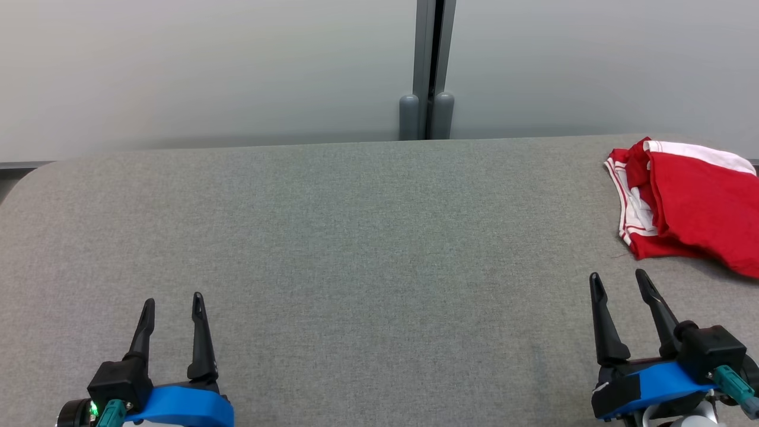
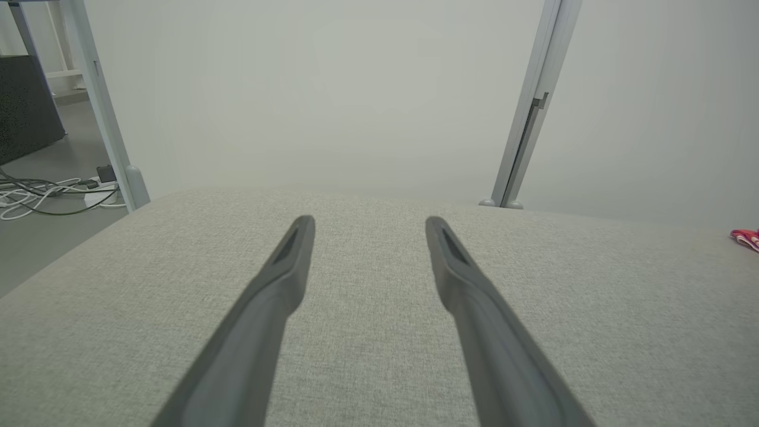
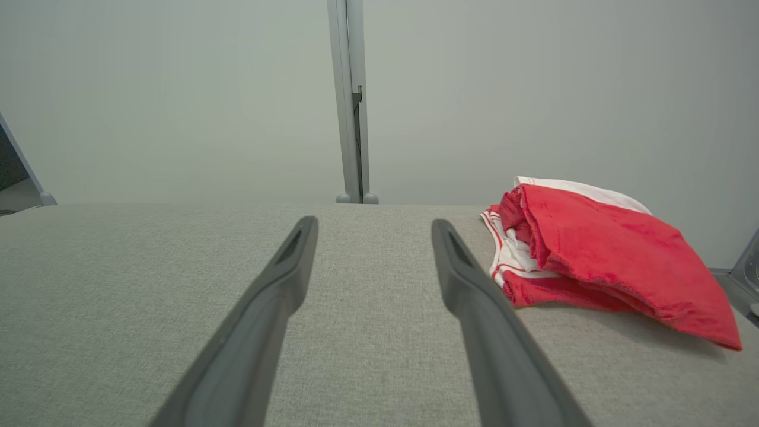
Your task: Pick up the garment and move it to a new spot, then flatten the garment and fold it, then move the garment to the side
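Head view: the red-and-white garment lay loosely folded at the upper right of the frame, by the tabletop edge — set aside, or waiting for pickup. Low in frame, the left gripper and right gripper sat parked, fingers spread wide, holding nothing — apparently kept clear.

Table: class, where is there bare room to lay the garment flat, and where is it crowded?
Bare: the middle and left of the table, between the wall post behind and the left gripper and right gripper in front. Crowded: the far right corner, where the bunched red garment lies.
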### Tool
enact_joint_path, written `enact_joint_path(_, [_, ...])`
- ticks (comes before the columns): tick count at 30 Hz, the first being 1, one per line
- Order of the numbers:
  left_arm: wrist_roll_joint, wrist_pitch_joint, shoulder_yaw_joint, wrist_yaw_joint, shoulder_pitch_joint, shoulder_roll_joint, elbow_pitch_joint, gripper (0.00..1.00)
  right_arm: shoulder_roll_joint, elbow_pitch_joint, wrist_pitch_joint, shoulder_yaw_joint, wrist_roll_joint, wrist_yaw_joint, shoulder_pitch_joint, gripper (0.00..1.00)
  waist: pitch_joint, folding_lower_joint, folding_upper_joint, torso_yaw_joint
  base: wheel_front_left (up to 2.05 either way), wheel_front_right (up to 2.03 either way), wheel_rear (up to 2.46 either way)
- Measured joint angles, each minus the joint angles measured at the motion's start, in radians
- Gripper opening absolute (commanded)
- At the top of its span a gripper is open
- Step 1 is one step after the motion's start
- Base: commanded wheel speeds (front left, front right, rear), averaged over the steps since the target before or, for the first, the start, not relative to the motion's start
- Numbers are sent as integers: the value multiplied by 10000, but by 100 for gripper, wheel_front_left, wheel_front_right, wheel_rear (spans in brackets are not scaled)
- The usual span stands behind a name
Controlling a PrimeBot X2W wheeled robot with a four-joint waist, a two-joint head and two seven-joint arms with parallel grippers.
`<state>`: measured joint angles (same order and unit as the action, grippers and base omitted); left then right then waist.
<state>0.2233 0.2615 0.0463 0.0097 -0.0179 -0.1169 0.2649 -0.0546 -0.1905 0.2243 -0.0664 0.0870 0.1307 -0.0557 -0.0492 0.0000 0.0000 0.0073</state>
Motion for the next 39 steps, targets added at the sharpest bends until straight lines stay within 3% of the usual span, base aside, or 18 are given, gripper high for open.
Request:
enact_joint_path(5, [-4, 0, 10, 90, -5, -29, -4, 100, 13, -17, 0, 23, 2, 0, 6, 100, 36, 0, 0, -16, 0, 0, 0])
enact_joint_path(6, [-6, -2, 10, 117, -4, -40, 6, 0, 15, -35, 0, 27, 2, 0, 9, 0, 42, 0, 0, -21, 0, 0, 0])
enact_joint_path(12, [153, -142, -12, 82, 283, 98, 483, 0, 90, -545, -125, 10, 196, 0, 49, 0, 51, 2, 0, -19, 0, 0, 0])
enact_joint_path(39, [4681, -1306, -485, -370, 87, 284, 284, 0, 96, -558, -1175, -123, 5160, 0, 22, 0, 140, 1, 2, -31, 0, 0, 0])
